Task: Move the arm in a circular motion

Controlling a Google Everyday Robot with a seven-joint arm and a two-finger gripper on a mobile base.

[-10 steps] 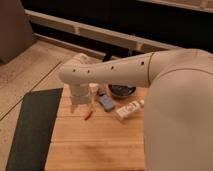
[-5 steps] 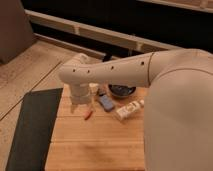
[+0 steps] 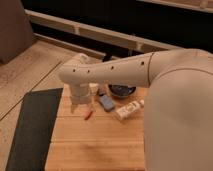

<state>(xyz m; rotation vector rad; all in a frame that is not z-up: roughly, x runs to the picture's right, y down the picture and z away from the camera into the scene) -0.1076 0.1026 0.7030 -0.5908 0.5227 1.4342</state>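
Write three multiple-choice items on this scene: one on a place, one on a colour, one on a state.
1. The gripper at the end of the arm is over: A the mat, B the left part of the table, C the bowl.
2. The flat pack by the bowl is: A blue, B green, C yellow.
3. The bottle is: A upright, B lying down, C in the gripper.

1 B: it points down at the wood, beside the mat.
2 A: the pack shows plain blue.
3 B: the bottle lies flat on the table, apart from the gripper.
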